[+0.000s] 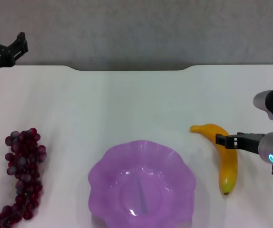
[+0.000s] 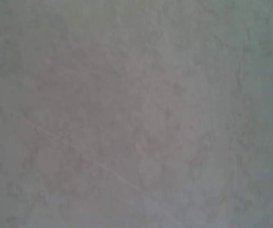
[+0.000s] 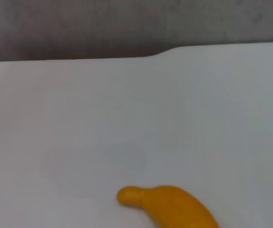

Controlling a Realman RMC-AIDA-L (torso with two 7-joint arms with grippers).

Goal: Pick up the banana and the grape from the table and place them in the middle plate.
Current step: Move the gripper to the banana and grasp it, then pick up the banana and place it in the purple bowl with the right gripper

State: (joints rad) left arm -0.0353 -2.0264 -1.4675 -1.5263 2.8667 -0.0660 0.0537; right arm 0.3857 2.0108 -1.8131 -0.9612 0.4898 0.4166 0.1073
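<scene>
Right hand (image 1: 222,140) over the banana (image 1: 224,156) (grip state unclear), left parked

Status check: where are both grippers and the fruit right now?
Right gripper over the banana, not gripping. Left gripper parked far left. Grape on table, plate empty. Nothing blocking.

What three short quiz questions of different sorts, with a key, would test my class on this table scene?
1. True or false: the banana already lies in the purple plate.
2. Which gripper is over the banana? A) left gripper B) right gripper
3. Fill in: the grapes lie on the plate's ____ side, by the robot's own sides.

Key: 1 false, it lies on the table. 2 B; the left one sits at the far left table corner. 3 left.
</scene>
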